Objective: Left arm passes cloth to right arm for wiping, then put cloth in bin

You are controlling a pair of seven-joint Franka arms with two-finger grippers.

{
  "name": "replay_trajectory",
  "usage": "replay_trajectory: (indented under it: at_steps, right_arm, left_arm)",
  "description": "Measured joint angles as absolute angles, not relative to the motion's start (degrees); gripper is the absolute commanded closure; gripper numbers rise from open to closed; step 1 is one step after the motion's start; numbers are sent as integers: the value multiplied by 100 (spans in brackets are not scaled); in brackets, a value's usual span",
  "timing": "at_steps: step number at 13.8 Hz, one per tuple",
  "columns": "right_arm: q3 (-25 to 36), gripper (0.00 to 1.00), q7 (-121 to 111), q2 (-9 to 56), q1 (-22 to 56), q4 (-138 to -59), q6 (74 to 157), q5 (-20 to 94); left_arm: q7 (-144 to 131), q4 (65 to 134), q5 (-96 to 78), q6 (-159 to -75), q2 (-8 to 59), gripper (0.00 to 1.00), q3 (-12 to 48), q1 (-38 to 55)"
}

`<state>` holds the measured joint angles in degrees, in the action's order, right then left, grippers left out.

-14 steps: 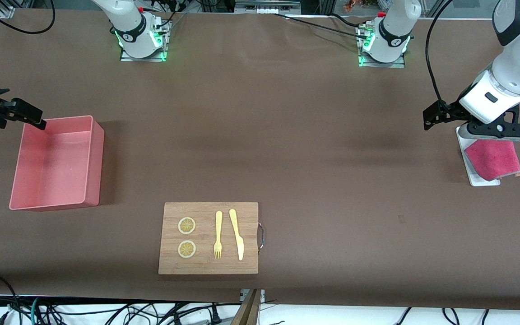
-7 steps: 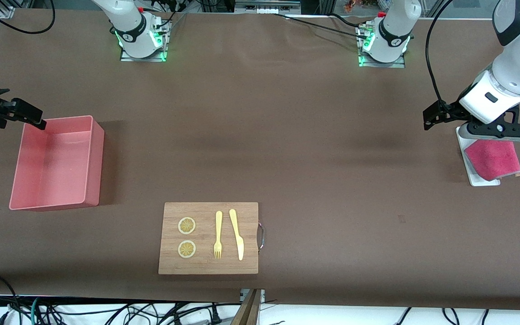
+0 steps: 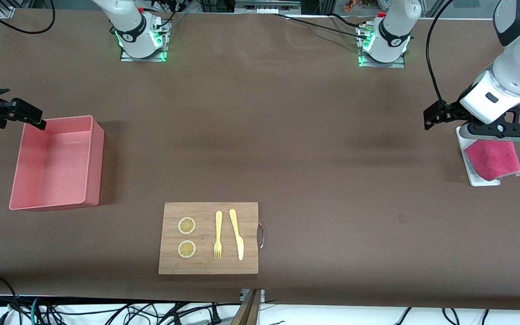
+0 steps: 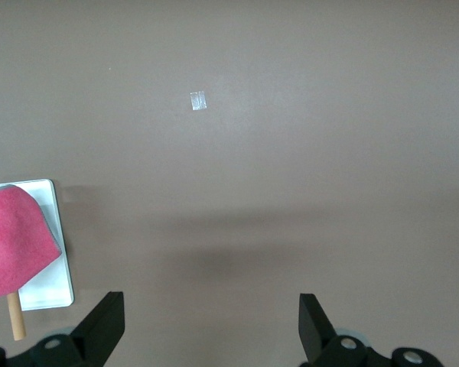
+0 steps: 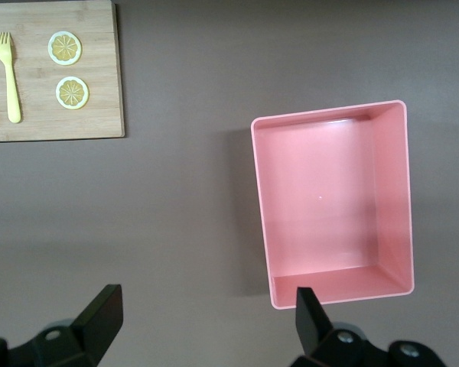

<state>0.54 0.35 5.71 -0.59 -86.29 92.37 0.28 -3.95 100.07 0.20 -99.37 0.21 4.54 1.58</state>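
Both grippers stood wide and empty: left gripper (image 3: 497, 131) at right edge above the cloth (image 3: 492, 159) on its tray (image 3: 479, 179); right gripper (image 3: 14, 113) waited at left edge by the bin (image 3: 95, 158). My grippers stayed clear of the tray.

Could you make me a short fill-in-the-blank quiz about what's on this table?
1. The pink cloth lies on a small white ____.
2. The salmon-pink bin holds ____.
3. On the wooden board, beside the fork and knife, lie two lemon ____.
4. The fingers of both hands are ____.

Missing words: tray; nothing; slices; open
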Motion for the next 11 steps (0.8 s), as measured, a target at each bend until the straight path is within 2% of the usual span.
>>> replay_trajectory:
  at_steps: [11]
  right_arm:
    - [54,0,35,571,-59,-8629,9237,28]
  left_arm:
    - [-395,10007,20,-9861,23,0,454,157]
